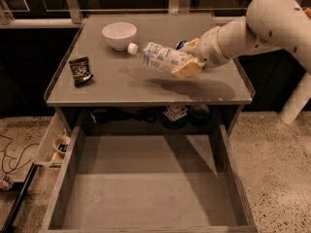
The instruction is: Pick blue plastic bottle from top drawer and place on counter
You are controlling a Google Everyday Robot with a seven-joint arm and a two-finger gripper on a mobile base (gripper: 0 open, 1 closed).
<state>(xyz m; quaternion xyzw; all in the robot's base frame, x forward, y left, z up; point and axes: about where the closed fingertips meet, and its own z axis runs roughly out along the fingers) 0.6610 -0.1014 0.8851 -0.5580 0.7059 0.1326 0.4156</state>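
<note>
Just right of the bowl (119,34), the bottle (158,56) hangs above the worktop (121,89), lying almost level with its white cap pointing at the bowl and nearly reaching the bowl's rim. The end effector (188,58) is farther right of the bowl, at the bottle's base end; its two tan fingers (187,70) are closed on the bottle's body, one on each side. The pale arm (252,28) runs off to the right of the bowl. The bottle's shadow falls on the worktop beneath it. Left of the bowl and nearer the camera, a dark packet (80,71) lies flat on the worktop. Well in front of the bowl and lower, the drawer (146,188) stands pulled out, showing its flat grey floor. A small side tray (48,142), to the left of the drawer, holds a cup (61,143).
</note>
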